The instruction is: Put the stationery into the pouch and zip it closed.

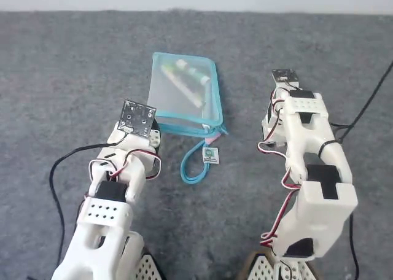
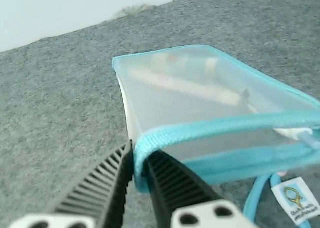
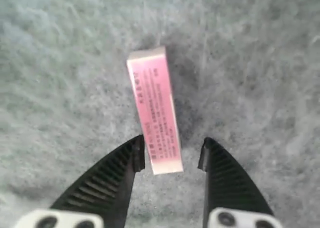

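While the left pincer (image 2: 139,157) is clenched on the near corner of the pouch (image 2: 200,103), pinching the blue zip edge between its jaws, the right pincer (image 3: 172,147) stands released. Its jaws are spread to either side of a pink eraser (image 3: 154,113) lying flat on the grey bench (image 3: 260,63). One finger is just beside the eraser's long side, the other is apart from it, and neither grips it.

The pouch lies mid-bench toward the far edge. Through its clear wall a few pens (image 1: 187,82) show inside, so that part of the job looks done. The eraser is outside, on the bench under the right arm's wrist and apart from the pouch, so it is yet to be lifted and dropped in.

The zip pull (image 1: 219,131) sits at the end of the zip away from the held corner. The mouth seems to gape a little in the left wrist view, so I judge the zip is not yet drawn, though I cannot be sure. A blue strap (image 1: 193,164) with a small tag (image 1: 210,155) trails toward the near edge.

The left arm (image 1: 116,182) is stretched forward and low, its wrist turned in toward the pouch. The right arm (image 1: 310,157) is stretched straight ahead with its wrist bent down over the eraser
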Robot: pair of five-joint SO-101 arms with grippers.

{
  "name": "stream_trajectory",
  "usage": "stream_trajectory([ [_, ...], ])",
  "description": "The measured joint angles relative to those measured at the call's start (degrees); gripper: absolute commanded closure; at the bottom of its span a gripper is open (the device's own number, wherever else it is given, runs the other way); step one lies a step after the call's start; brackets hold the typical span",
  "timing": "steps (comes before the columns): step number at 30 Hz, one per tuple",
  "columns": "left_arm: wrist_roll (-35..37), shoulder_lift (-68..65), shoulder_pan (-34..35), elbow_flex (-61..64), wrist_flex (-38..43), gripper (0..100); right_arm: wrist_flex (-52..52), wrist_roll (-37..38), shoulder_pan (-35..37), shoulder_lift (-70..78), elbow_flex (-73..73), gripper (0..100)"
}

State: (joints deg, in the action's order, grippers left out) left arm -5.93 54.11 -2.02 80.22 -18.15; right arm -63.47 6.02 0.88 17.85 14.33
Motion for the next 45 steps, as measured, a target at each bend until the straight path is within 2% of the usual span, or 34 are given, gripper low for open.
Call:
stream_trajectory([
  [1,0.0,0.0,0.0,0.0,0.0,99,0.1,0.1,-0.3,-0.1,0.2,99.8],
  [7,0.0,0.0,0.0,0.0,0.0,99,-2.7,0.5,-1.1,-4.1,0.4,99.1],
  [10,0.0,0.0,0.0,0.0,0.0,99,-6.8,1.1,-2.3,-11.6,0.4,99.1],
  [13,0.0,0.0,0.0,0.0,1.1,99,-11.6,5.2,-1.1,-21.8,2.4,99.1],
  [20,0.0,0.0,-0.5,0.0,1.1,99,-15.5,12.6,10.8,-45.7,12.4,99.1],
  [25,0.0,0.0,-6.9,2.1,1.2,99,-16.1,18.1,20.8,-56.5,18.2,99.1],
  [31,0.0,0.0,-10.0,2.1,1.2,99,-17.5,22.5,28.5,-57.8,20.5,99.1],
  [40,0.0,0.0,-10.0,2.1,1.2,99,-14.4,22.8,28.7,-46.6,19.9,99.1],
  [45,0.0,0.0,-10.0,2.1,1.2,99,-14.2,18.5,28.7,-35.5,11.8,99.1],
])
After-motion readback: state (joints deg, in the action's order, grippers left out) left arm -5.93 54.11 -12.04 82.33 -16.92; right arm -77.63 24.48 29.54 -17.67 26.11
